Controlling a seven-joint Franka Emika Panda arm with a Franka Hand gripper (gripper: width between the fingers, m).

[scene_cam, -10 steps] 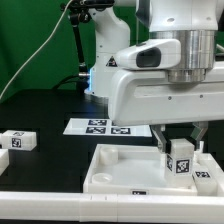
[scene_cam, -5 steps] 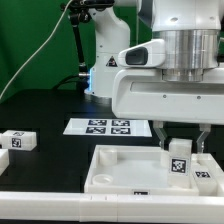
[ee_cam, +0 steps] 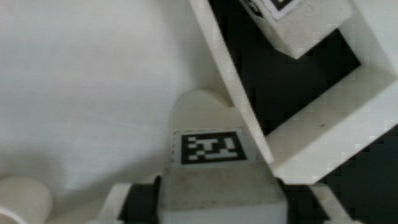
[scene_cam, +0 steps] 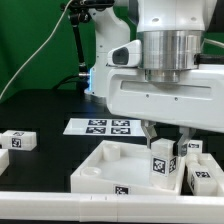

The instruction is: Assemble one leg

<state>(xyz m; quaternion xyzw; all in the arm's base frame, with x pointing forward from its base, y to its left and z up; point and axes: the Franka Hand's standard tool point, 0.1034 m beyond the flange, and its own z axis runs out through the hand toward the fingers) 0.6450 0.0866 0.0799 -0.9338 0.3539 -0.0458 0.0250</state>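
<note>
My gripper (scene_cam: pixel 163 139) is shut on a white leg (scene_cam: pixel 162 161) with a black-and-white tag and holds it upright in the large white panel (scene_cam: pixel 105 172), at its corner toward the exterior view's right. In the wrist view the leg (ee_cam: pixel 217 135) sits between my two black finger pads (ee_cam: pixel 144 196), with the panel's flat floor (ee_cam: pixel 89 90) and raised rim (ee_cam: pixel 240 70) beneath it. Two more tagged legs (scene_cam: pixel 18 141) lie on the black table at the exterior view's left. Another tagged leg (scene_cam: pixel 198 179) lies beside the held one at the panel's right.
The marker board (scene_cam: pixel 106 126) lies flat behind the panel. A white bar (scene_cam: pixel 50 207) runs along the near table edge. The arm's base (scene_cam: pixel 105 60) stands at the back before a green backdrop. Another tagged white piece (ee_cam: pixel 294 15) shows beyond the rim in the wrist view.
The gripper and the held leg have moved toward the exterior view's left. The panel also appears shifted left and turned slightly.
</note>
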